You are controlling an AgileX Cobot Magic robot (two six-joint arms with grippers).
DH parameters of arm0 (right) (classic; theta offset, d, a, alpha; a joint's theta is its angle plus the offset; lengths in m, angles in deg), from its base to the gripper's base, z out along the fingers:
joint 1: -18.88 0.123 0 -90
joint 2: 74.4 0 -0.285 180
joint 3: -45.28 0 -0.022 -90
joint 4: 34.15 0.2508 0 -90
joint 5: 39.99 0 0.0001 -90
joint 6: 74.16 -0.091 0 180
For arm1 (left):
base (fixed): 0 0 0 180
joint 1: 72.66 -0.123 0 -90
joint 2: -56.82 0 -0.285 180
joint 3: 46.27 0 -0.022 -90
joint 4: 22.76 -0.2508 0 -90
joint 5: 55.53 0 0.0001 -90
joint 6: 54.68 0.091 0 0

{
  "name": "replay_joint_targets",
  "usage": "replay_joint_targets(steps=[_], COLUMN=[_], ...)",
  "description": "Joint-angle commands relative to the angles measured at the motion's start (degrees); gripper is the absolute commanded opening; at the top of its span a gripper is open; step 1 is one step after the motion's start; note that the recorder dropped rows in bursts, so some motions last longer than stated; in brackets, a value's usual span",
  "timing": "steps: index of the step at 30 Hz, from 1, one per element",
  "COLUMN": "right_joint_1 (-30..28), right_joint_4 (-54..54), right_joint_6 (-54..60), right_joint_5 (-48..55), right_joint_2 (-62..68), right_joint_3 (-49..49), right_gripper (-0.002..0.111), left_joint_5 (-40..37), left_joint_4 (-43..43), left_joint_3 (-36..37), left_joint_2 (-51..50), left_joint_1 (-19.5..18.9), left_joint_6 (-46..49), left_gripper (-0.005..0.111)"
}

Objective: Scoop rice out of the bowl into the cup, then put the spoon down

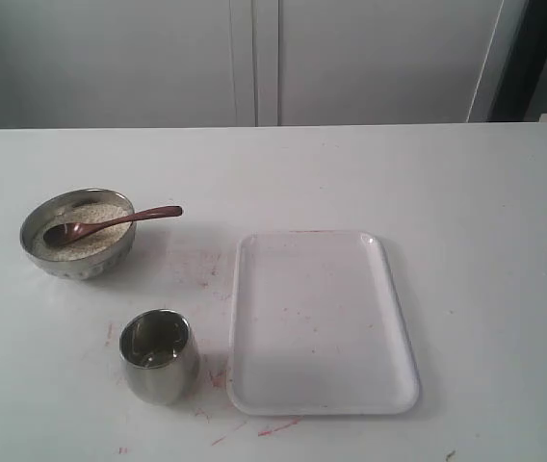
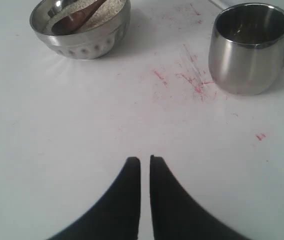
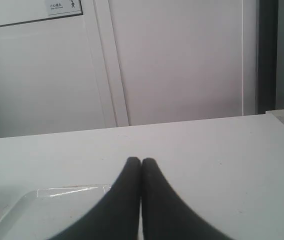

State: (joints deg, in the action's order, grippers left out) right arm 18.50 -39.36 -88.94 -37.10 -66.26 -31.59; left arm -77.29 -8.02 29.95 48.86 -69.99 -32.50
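Observation:
The steel bowl (image 1: 86, 265) stands at the left of the white table and holds pale rice (image 1: 100, 214). The reddish-brown wooden spoon (image 1: 110, 223) lies in it, head in the rice and handle sticking out over the right rim. The steel cup (image 1: 160, 371) stands upright nearer the front, apart from the bowl. In the left wrist view the bowl (image 2: 89, 42), the spoon head (image 2: 72, 22) and the cup (image 2: 247, 60) lie well beyond my left gripper (image 2: 145, 160), which is shut with a thin slit and holds nothing. My right gripper (image 3: 141, 161) is shut and empty above the table.
A white rectangular tray (image 1: 322, 318) lies right of the cup, and its corner (image 3: 32, 205) shows in the right wrist view. Red marks (image 2: 192, 80) stain the table between bowl and cup. White cabinet doors (image 1: 254, 58) stand behind the table. Neither arm shows in the exterior view.

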Motion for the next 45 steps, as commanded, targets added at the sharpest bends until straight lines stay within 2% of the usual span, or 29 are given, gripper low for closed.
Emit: replay_joint_targets(steps=[1,35,39,45], right_joint_1=[-0.26,-0.26,-0.26,-0.26], right_joint_4=[-0.25,-0.07,9.62,16.64], right_joint_6=[0.56,-0.43,-0.54,-0.54], right_joint_5=[-0.26,-0.46,-4.16,-9.02], right_joint_2=[-0.35,-0.35,-0.35,-0.35], right_joint_3=[-0.34,-0.34,-0.34,-0.34], right_gripper=[0.0,0.0,0.0,0.0], left_joint_5=[-0.11,-0.11,-0.11,-0.11], left_joint_4=[0.62,0.62,0.62,0.62], left_joint_3=[0.29,0.29,0.29,0.29], left_joint_2=[0.17,0.17,0.17,0.17], left_joint_1=[0.31,0.31,0.31,0.31], left_joint_6=[0.09,0.09,0.09,0.09], left_gripper=[0.014,0.014,0.014,0.014])
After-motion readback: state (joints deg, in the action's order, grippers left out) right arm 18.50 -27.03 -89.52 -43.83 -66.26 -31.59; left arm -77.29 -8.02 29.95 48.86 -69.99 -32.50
